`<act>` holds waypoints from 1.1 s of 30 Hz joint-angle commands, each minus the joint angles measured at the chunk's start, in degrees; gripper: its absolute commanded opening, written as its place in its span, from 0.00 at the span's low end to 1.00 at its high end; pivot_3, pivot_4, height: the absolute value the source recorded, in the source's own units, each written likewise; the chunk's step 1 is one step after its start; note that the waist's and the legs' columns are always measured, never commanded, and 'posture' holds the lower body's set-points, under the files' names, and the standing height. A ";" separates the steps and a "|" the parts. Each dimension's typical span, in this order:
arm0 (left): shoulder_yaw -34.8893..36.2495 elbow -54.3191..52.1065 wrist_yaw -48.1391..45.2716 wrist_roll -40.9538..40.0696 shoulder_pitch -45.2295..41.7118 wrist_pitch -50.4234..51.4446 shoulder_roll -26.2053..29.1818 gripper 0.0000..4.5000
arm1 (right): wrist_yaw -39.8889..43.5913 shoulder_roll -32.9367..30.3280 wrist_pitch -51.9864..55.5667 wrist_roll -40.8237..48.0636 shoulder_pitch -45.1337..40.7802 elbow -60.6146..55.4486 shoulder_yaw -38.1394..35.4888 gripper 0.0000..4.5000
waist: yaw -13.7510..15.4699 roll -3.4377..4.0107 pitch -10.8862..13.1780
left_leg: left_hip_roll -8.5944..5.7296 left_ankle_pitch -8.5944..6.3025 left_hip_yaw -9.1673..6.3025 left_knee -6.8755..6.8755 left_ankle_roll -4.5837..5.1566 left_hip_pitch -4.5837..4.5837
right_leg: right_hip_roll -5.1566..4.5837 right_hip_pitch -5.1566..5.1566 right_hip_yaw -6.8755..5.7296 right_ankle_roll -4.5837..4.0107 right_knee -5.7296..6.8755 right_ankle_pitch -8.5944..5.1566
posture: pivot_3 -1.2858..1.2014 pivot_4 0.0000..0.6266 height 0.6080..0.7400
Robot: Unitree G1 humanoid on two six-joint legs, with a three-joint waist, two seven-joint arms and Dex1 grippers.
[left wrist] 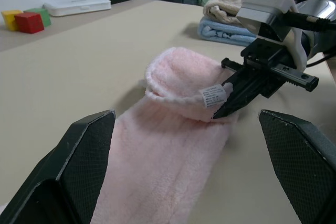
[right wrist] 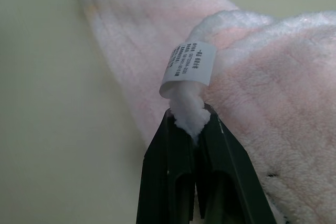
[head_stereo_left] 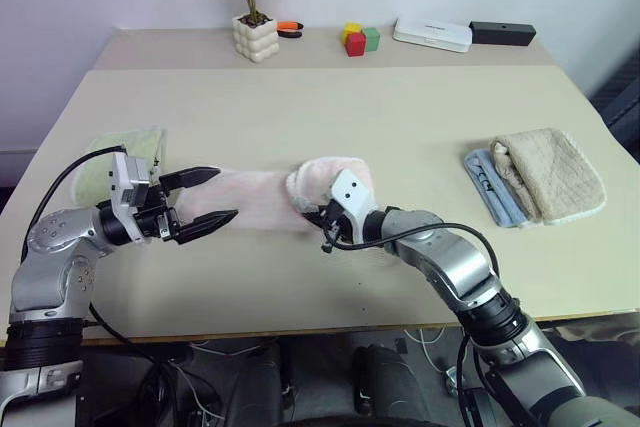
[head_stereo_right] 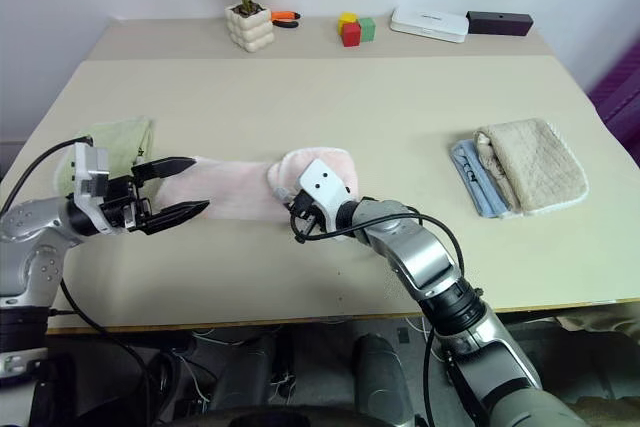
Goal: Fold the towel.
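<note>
Bright, even indoor light with soft shadows, sharp from the head and shallow in focus at the wrists

Both eye views show the tabletop (head_stereo_left: 400, 107) evenly lit with no glare; only faint, diffuse shadows lie under the left end effector (head_stereo_left: 215, 197) and the arms in the lower half of the frame. In the left wrist view the near black fingers (left wrist: 86, 150) at the lower corners are soft, and the far background at upper right is blurred. In the right wrist view the towel (right wrist: 273, 77) and its label are crisp at centre, the upper left blurred
</note>
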 commanded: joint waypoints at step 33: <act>-0.32 -0.83 1.54 -0.43 -1.95 -0.91 -0.76 1.00 | -1.14 9.87 -33.37 -8.03 3.20 28.10 -11.69 0.01 | -0.21 0.01 0.01 | -0.01 0.16 0.19 -0.10 -0.28 0.03 | 0.03 0.00 -0.01 0.01 0.00 0.00 | 0.52 0.24 0.96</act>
